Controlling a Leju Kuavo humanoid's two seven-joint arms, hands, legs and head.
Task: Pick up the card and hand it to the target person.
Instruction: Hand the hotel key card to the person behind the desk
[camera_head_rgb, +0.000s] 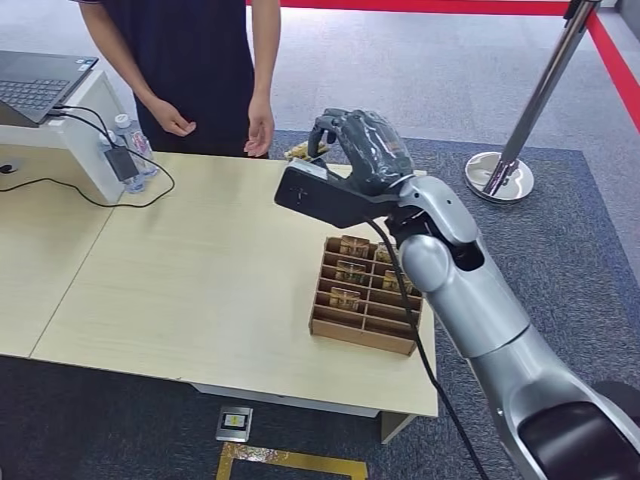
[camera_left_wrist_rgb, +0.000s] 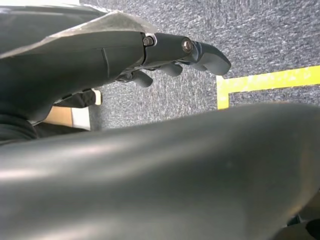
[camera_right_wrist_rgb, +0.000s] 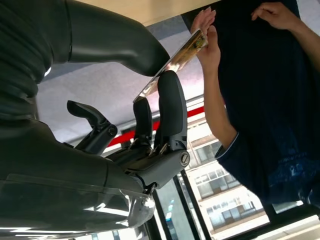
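Right wrist view, right hand (camera_right_wrist_rgb: 151, 150) fingers (camera_right_wrist_rgb: 171, 107) pinching card (camera_right_wrist_rgb: 177, 57), person's hand (camera_right_wrist_rgb: 207, 40) nearby

We seem to be in an exhibition or demo hall: grey carpet (camera_head_rgb: 453, 80), a queue stanchion (camera_head_rgb: 509, 150) (red belt attached), yellow floor tape (camera_head_rgb: 290, 460), a laptop (camera_head_rgb: 38, 85).

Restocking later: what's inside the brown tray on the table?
The tray holds small cards in several slots; others look empty. The right arm covers its far right corner.

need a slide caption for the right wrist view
The robot's right hand pinches a card between thumb and fingers, extended toward a person's hand.
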